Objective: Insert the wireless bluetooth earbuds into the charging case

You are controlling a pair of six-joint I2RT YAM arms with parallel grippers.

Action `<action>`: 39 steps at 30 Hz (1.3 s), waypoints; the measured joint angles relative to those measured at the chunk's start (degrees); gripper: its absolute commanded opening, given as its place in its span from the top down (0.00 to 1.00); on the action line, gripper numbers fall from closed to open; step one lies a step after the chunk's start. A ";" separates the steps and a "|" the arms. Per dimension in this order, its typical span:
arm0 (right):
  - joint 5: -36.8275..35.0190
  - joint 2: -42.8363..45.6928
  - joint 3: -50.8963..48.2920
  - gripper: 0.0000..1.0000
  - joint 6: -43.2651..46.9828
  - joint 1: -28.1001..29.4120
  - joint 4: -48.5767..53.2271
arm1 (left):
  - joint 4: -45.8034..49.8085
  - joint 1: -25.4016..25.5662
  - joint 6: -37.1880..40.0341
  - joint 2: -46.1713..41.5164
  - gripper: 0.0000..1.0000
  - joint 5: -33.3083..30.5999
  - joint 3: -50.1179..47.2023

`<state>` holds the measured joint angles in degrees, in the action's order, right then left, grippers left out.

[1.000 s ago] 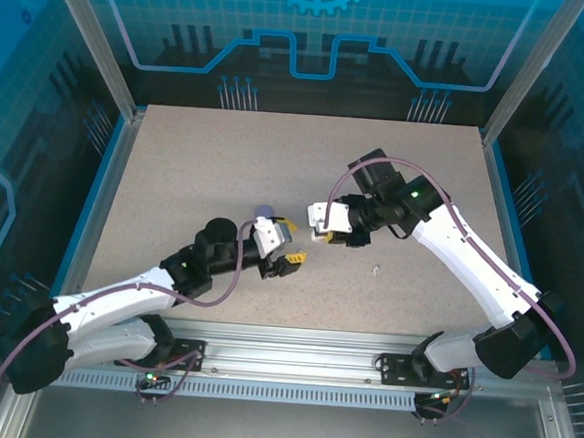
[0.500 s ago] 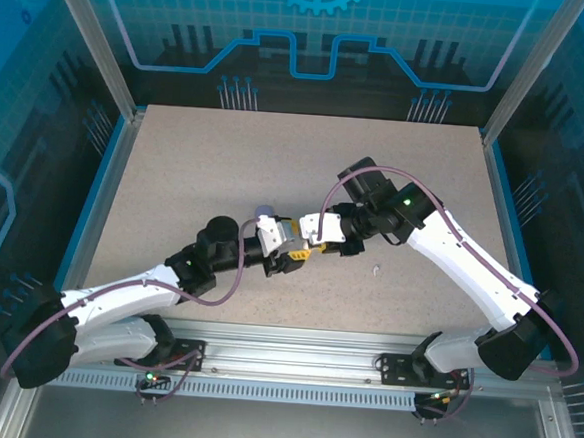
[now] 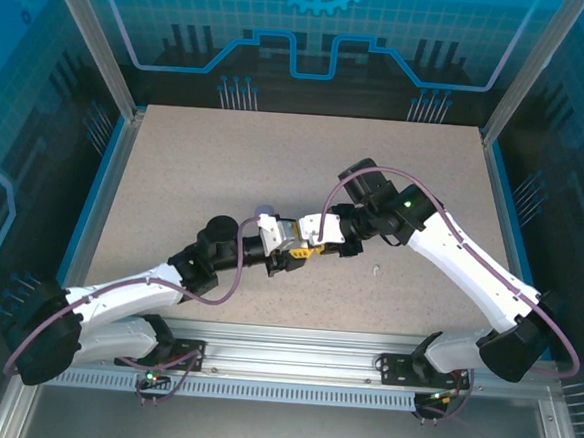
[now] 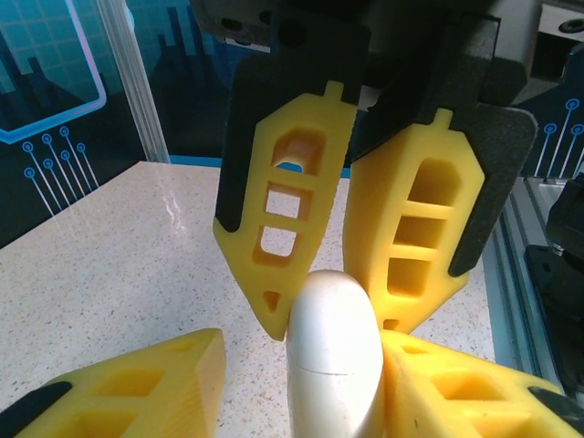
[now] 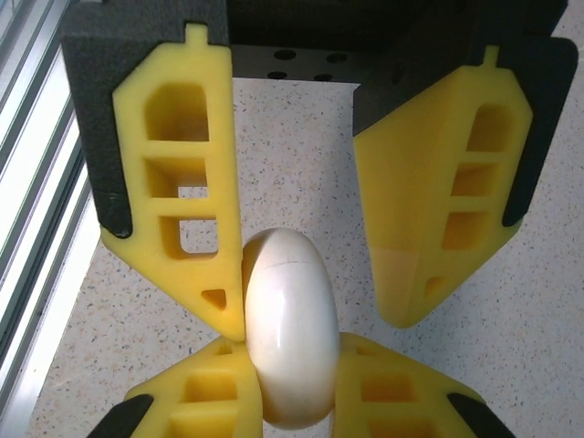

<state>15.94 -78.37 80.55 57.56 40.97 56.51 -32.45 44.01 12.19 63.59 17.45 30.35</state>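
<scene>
The two arms have met at mid-table. A second ago they stood apart, with the right gripper (image 4: 328,310) carrying the white charging case (image 4: 333,374) toward its partner. Now the case sits right between the other gripper's fingers. The right gripper is pinching it by one end, fingers pressed against its sides.

The left gripper (image 5: 312,306) is the one moving. Its fingers were flung wide a moment ago and are coming in around the other end of the case. One pad touches the shell and the other has a gap left (so spread, not yet clamped). The case appears to be held clear of the table (image 3: 195,172), edge-on between the two, and the seam round it looks closed.

This reads as a two-handed hold being set up, most likely to steady the case so the lid can be prised open. No bud goes in while it's shut.

One tiny white earbud (image 3: 376,270) lies loose on the table just in front of the right arm, in the same spot as before and well apart from the case. A pale purple thing (image 3: 264,213) peeks out behind the left wrist; I can't tell whether it's a bud or a second case. Nothing is inserted yet.
</scene>
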 measured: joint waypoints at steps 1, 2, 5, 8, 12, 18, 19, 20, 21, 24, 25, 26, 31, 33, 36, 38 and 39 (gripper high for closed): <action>0.00 0.04 0.00 0.88 0.13 -0.02 -0.02 | 0.02 -0.02 -0.02 0.00 0.48 0.02 0.00; 0.00 0.15 0.00 0.89 0.15 -0.04 -0.02 | 0.02 -0.02 -0.07 0.00 0.48 0.00 -0.02; 0.00 0.33 0.00 0.89 0.35 -0.13 -0.02 | 0.04 0.00 -0.07 0.00 0.48 0.00 -0.11; 0.00 0.55 0.00 0.88 0.57 -0.15 -0.02 | 0.09 -0.02 -0.04 0.00 0.51 0.00 -0.17; 0.02 0.81 0.00 0.88 0.79 -0.33 0.00 | 0.07 0.00 0.00 0.00 0.57 0.17 -0.17; 0.59 0.90 0.02 0.88 1.25 -0.92 -0.02 | 0.07 0.00 0.26 0.00 0.70 1.57 -0.17; 0.63 0.90 0.02 0.88 1.27 -1.01 -0.07 | 0.09 0.00 0.33 0.00 0.72 1.97 -0.17; 0.76 0.90 0.02 0.89 1.27 -1.03 0.04 | 0.13 0.00 0.35 0.00 0.73 2.16 -0.17; 0.81 0.90 0.02 0.88 1.22 -1.11 0.04 | 0.13 0.00 0.31 0.00 0.74 2.29 -0.17; 1.11 0.90 0.02 0.88 1.16 -1.29 0.02 | 0.11 0.00 0.44 0.00 0.77 2.47 -0.17; 1.11 0.90 0.02 0.88 1.07 -1.29 0.04 | 0.11 0.00 0.39 0.00 0.79 2.56 -0.17; 1.14 0.90 0.02 0.88 0.96 -1.29 0.04 | 0.11 0.00 0.52 0.00 0.80 2.58 -0.17; 1.29 0.90 0.02 0.74 0.74 -1.49 0.04 | 0.07 -0.02 0.39 0.00 0.83 2.58 -0.17; 2.51 0.94 0.00 0.64 0.37 -2.03 0.02 | -0.39 -0.02 0.35 0.00 0.83 2.51 -0.17; 5.44 2.75 -1.92 0.58 -1.44 -4.26 -2.21 | -0.48 -0.02 0.13 0.00 0.83 2.56 -0.17; 8.28 5.90 -5.44 0.55 -3.58 -7.19 -4.81 | -0.52 -0.02 -0.22 0.00 0.83 2.56 -0.17; 9.53 7.50 -7.15 0.53 -4.83 -8.57 -5.95 | -0.50 -0.02 -0.26 0.00 0.83 2.56 -0.17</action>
<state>25.47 -70.87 73.41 52.73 32.40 50.57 -32.95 43.99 11.92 63.59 20.01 30.17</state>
